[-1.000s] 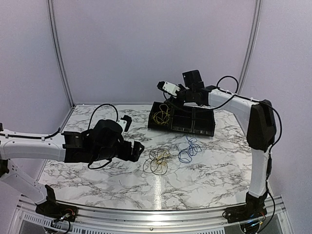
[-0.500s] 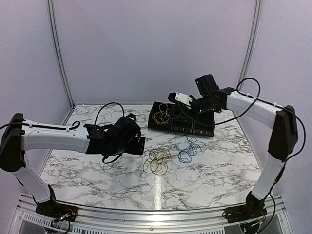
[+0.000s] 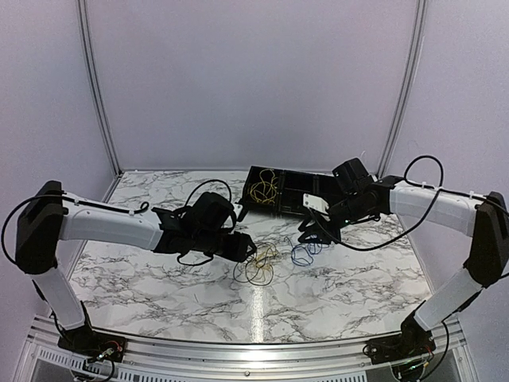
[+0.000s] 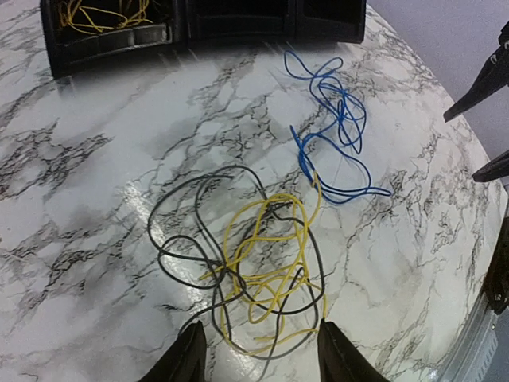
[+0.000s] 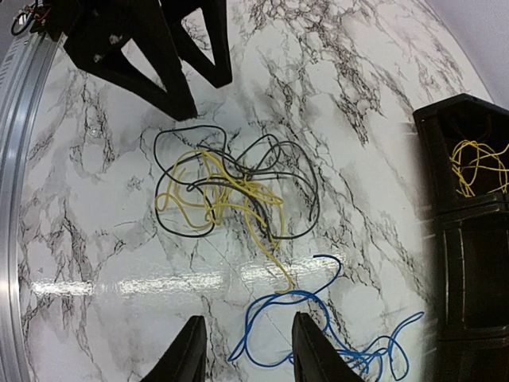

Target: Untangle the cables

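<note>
A yellow cable (image 3: 261,256) and a black cable (image 3: 253,275) lie tangled together on the marble table. A blue cable (image 3: 308,245) lies just to their right, touching the yellow cable's end. In the left wrist view, my left gripper (image 4: 260,341) is open and empty, its fingers either side of the near edge of the yellow (image 4: 274,270) and black (image 4: 171,239) tangle. In the right wrist view, my right gripper (image 5: 249,334) is open and empty, just above a loop of the blue cable (image 5: 274,301).
A black compartment tray (image 3: 322,208) stands at the back of the table. Another yellow wire (image 3: 261,189) lies in its left compartment. The two grippers face each other across the tangle, and the left fingers (image 5: 171,72) show in the right wrist view.
My left gripper has moved right, up to the yellow and black tangle. My right arm has swung from above the tray down to the blue cable.
</note>
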You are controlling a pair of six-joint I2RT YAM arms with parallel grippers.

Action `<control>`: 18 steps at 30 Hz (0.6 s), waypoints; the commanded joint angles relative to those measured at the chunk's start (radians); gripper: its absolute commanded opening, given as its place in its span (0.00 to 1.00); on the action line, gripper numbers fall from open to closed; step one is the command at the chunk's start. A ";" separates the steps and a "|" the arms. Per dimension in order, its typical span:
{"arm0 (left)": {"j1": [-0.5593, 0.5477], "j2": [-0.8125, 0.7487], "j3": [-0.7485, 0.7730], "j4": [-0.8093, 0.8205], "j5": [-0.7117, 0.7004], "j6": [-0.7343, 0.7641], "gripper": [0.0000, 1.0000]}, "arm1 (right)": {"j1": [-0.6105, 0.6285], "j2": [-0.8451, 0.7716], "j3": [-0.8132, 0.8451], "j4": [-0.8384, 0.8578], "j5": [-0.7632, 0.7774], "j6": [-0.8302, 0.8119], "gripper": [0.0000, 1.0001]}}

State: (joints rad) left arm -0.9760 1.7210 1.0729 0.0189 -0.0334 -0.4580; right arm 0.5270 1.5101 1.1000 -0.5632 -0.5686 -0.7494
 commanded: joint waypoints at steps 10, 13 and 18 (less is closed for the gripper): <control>0.002 0.236 0.288 -0.206 0.116 0.298 0.53 | 0.006 -0.088 -0.045 0.035 0.007 0.048 0.38; 0.002 0.263 0.311 -0.221 0.118 0.332 0.50 | -0.004 -0.093 -0.049 0.036 0.022 0.047 0.38; 0.002 0.266 0.304 -0.232 0.131 0.380 0.46 | -0.021 -0.090 -0.042 0.040 0.025 0.048 0.38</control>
State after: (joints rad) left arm -0.9760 1.9759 1.3643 -0.1574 0.0818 -0.1486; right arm 0.5194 1.4376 1.0546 -0.5457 -0.5552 -0.7097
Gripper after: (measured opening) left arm 0.461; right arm 0.382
